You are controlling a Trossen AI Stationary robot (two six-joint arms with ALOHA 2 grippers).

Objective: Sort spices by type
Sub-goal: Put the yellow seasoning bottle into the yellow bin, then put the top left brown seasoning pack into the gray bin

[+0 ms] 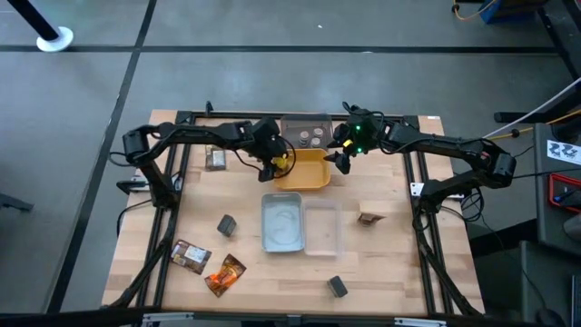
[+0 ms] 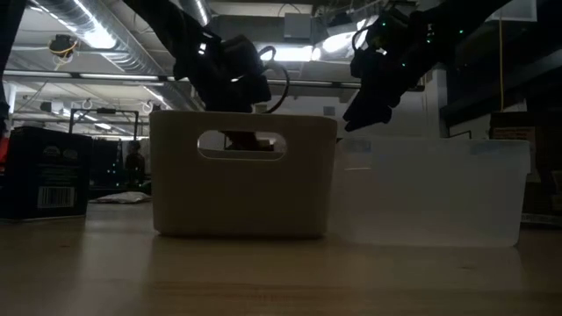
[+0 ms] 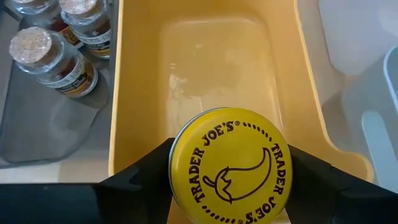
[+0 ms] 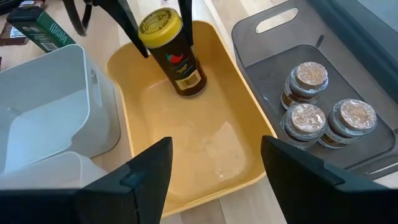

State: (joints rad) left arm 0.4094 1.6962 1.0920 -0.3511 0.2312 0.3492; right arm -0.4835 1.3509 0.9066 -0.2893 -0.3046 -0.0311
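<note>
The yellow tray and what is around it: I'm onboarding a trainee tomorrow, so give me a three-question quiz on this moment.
1. True or false: the left gripper holds the yellow-lidded jar over the yellow tray.
2. How many cork-topped jars stand in the grey tray? A) one B) three C) five
3. Fill in: the right gripper is open and holds ____.

Key: 1 true; 2 B; 3 nothing.

Left gripper (image 1: 280,164) at yellow tray (image 1: 313,176); right gripper (image 1: 342,156) beside.
</note>
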